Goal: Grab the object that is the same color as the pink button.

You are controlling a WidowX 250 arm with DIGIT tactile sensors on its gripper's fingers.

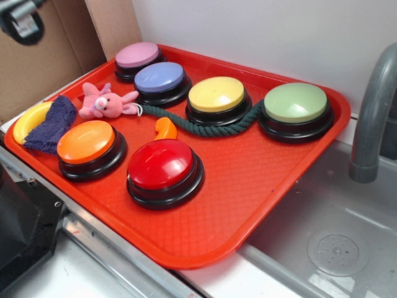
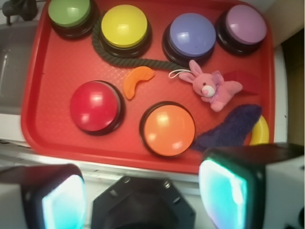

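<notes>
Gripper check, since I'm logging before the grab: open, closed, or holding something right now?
Gripper: open, holding nothing; its fingers are spread wide apart at the tray's near edge, short of the pink plush toy.

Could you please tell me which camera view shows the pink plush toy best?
The wrist view: it looks down on the toy, showing its ears, face, limbs and white loop clear of the buttons. The exterior view shows the toy smaller and from the side, lying between the purple cloth and the blue button.
</notes>
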